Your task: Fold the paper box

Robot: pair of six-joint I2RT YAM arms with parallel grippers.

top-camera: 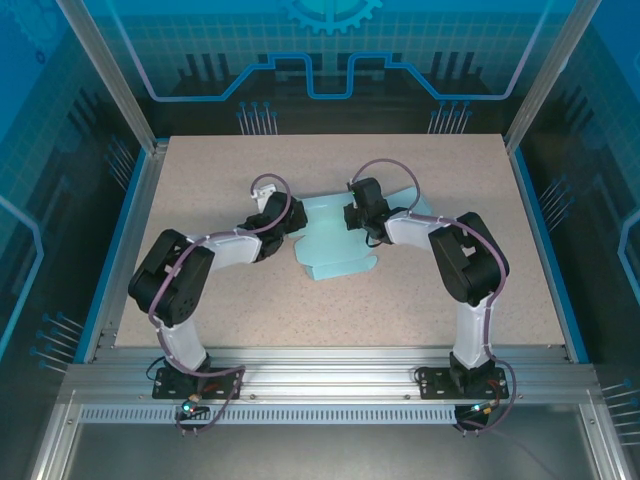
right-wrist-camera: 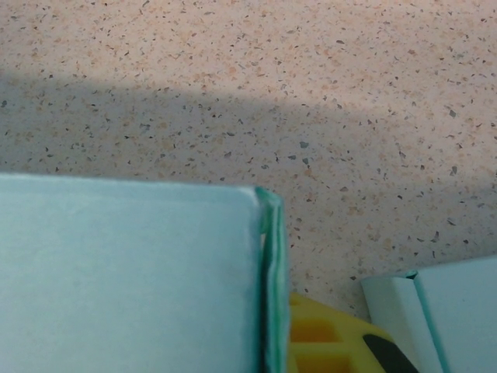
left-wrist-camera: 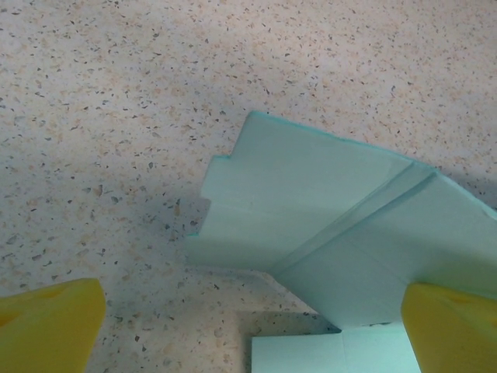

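- Paper box (top-camera: 335, 245) is lying mostly open between both grippers; we are judging most folds undone.
- We are holding the left gripper (left-wrist-camera: 252, 326) spread wide, straddling a raised panel.
- A doubled flap is hiding the right gripper (top-camera: 352, 217) beside its finger; we cannot tell its grip.

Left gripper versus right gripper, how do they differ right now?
The left gripper is open wide; the right gripper appears less open. The left gripper holds nothing, one finger over bare table; the right gripper is partly hidden by a doubled flap of the paper box, so we cannot tell its grip. Both have yellow fingers.
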